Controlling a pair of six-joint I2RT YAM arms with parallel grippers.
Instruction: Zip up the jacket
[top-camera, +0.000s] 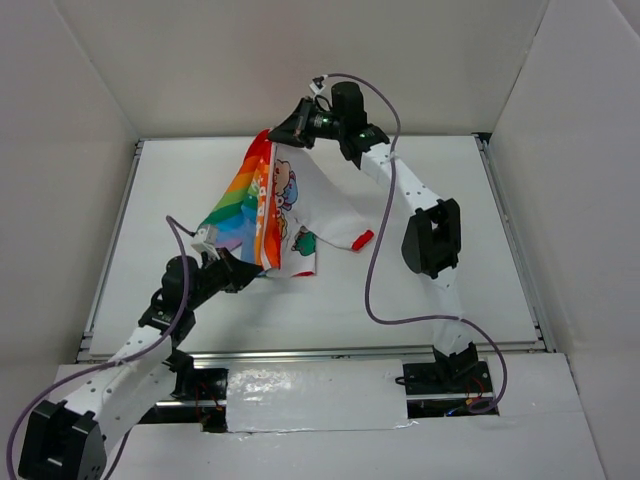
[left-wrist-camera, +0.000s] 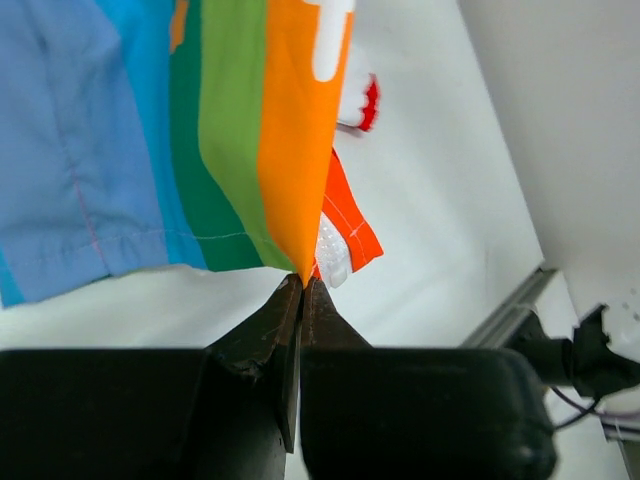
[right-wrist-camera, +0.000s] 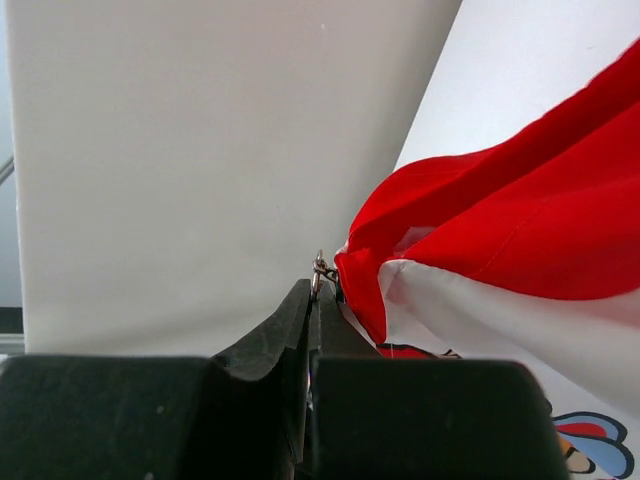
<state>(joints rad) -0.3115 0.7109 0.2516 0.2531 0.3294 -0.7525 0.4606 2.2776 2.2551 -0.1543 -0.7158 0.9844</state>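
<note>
The jacket (top-camera: 275, 205) hangs stretched taut over the surface (top-camera: 440, 200), red top high at the far side, hem low at near left. Rainbow half faces left, white cartoon half right, red cuff (top-camera: 362, 240) trailing right. The zip pull (right-wrist-camera: 320, 270) sits at the collar.

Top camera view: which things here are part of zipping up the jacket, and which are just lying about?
Part of the job:
jacket, stretched between the two tools
zip pull, at the red top end
left tool, shut on the jacket's bottom corner
right tool, shut on the zip pull

Just there:
table
purple cables
white walls
</note>
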